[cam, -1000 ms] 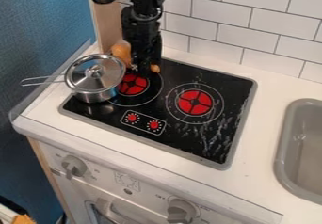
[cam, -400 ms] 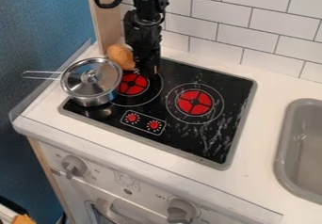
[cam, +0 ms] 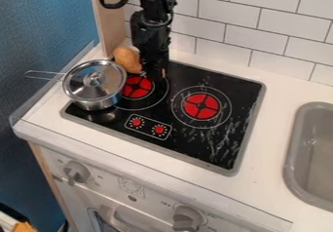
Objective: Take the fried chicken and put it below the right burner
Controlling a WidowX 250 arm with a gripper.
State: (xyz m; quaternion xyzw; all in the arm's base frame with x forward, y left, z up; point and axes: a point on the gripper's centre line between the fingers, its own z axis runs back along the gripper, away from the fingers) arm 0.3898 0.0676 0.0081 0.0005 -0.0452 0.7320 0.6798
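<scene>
Taking the cooktop (cam: 221, 164) as the clock face, with twelve toward the tiled wall (cam: 240, 26), the red left burner (cam: 136, 90) lies at eleven, the red right burner (cam: 201, 106) at three, and the two-dial panel (cam: 148, 127) at seven. White streaks mark the black surface on its right side. A lidded metal pot (cam: 95, 85) sits at ten, its handle pointing to nine. The fried chicken (cam: 127, 60) is at eleven, partly hidden by the gripper (cam: 154, 76), which hangs close to twelve; I cannot tell whether the gripper is open, closed or gripping the chicken. Around the cooktop runs a white counter (cam: 280, 92), with a grey sink (cam: 292, 153) at four, a wooden post (cam: 112, 26) at eleven and a blue wall (cam: 42, 36) toward ten.
</scene>
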